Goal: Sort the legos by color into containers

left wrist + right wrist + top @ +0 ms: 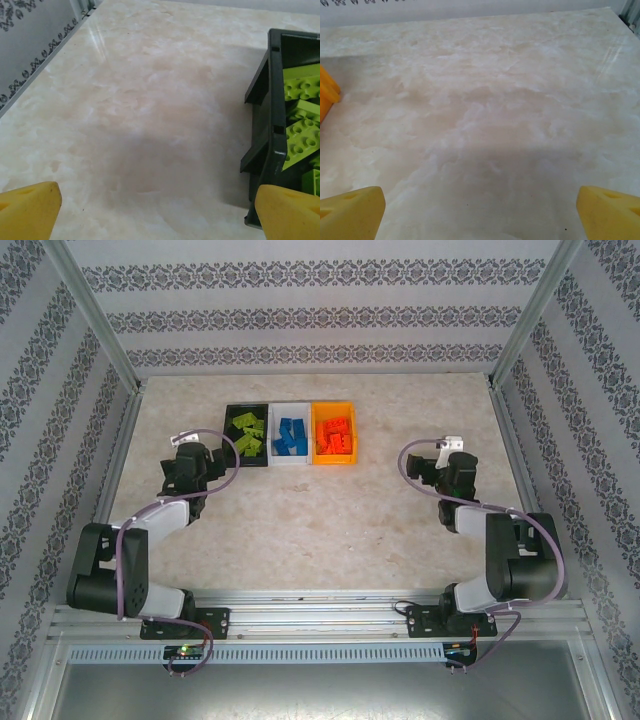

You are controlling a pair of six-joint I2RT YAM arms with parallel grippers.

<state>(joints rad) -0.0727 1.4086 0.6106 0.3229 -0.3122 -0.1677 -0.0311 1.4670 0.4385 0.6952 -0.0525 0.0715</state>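
The table [300, 540] carries the three bins in one row at its far middle, side by side and seemingly touching. The black bin [247, 407] is on the left, the white bin [291, 407] in the centre and the orange bin [334, 406] on the right.

The left gripper [159, 212] hovers just beside the left wall of the black bin, its jaws spread wide with nothing between them. The right gripper [480, 212] stands well apart from the row, to the right of the orange bin, and it is also wide open and empty above bare table.

All the legos that can be seen lie inside the bins: green legos [248, 433] in the black one, blue legos [291, 435] in the white one, orange-red legos [334, 434] in the orange one. No colour looks mixed with another, as far as the top view allows to tell.

The sorting therefore seems finished, and the step in hand is probably a last check and a retreat. To do it well, the left arm should first rise and only then move toward the near edge. Its right pad [287, 210] is very close to the black wall, and a sideways move could push the bin and disturb the row. The right arm has free space and can withdraw directly. Both jaws are better left open, so that no finger catches a rim.
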